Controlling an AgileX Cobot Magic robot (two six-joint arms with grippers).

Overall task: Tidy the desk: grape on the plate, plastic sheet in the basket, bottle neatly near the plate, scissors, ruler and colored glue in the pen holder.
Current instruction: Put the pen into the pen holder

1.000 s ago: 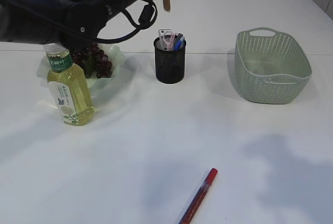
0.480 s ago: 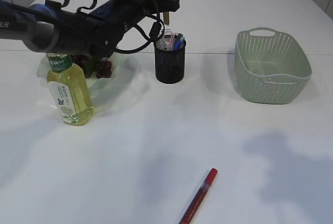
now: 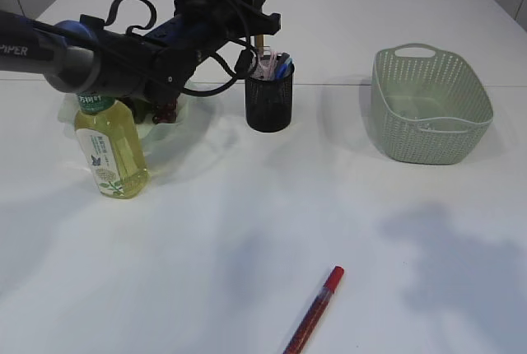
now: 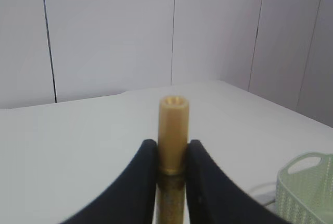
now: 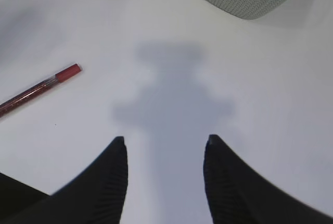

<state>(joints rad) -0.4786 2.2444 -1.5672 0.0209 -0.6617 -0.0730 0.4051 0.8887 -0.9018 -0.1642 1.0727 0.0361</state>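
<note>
Our left hand pinches the stiff, light stick upright above the pen holder; our right hand hangs wide, empty, over the counter near the slim glue pen; we judge it slippery, best gripped mid-barrel.

grapes: mostly behind arm | red pen: cut off by bottom edge

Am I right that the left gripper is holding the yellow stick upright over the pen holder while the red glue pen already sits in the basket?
Not quite. The left gripper does hold the yellow stick upright over the pen holder, but the red glue pen is not in the basket; it lies on the table near the front edge, as the exterior view shows.
</note>
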